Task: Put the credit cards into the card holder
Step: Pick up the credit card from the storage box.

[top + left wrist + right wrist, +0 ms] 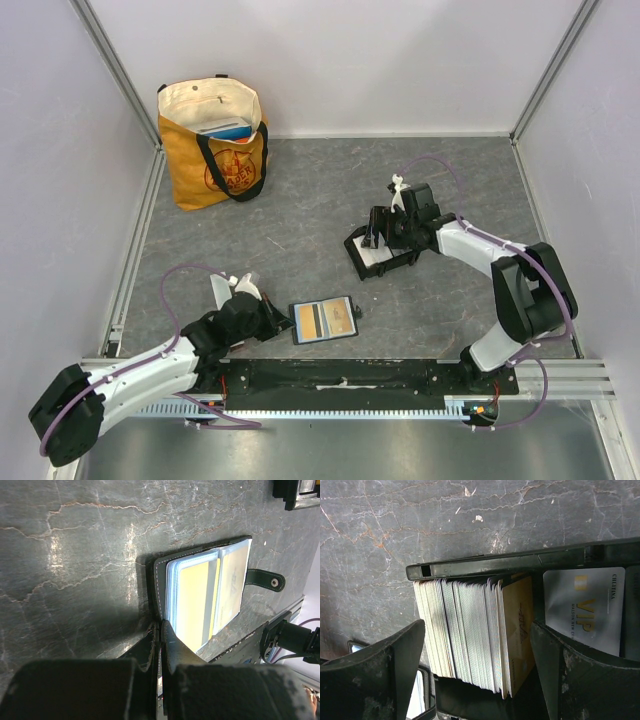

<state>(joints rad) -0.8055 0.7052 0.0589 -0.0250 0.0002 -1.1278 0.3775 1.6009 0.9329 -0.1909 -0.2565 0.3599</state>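
From where I stand, the card holder (356, 250) sits on the grey bench (300, 200), right of the middle, and the right pincer (385, 235) hangs directly over it. Its wrist view shows that pincer (477, 630) released, its two fingers (395, 665) spread wide on either side of a stack of credit cards (465, 630) standing on edge in one compartment of the holder (520, 562). An orange-gold card (520, 625) closes the stack, and a pale VIP card (582, 610) lies flat in the compartment beside it. Nearer the arm bases than the card holder, and to its left, an open black wallet (323, 321) shows yellow cards (192, 600) in clear sleeves. The left pincer (275, 320) is clenched on nothing, its tips (161, 630) at the wallet's (155, 580) edge. Well beyond the card holder, far to its left, stands an orange tote bag (212, 140).
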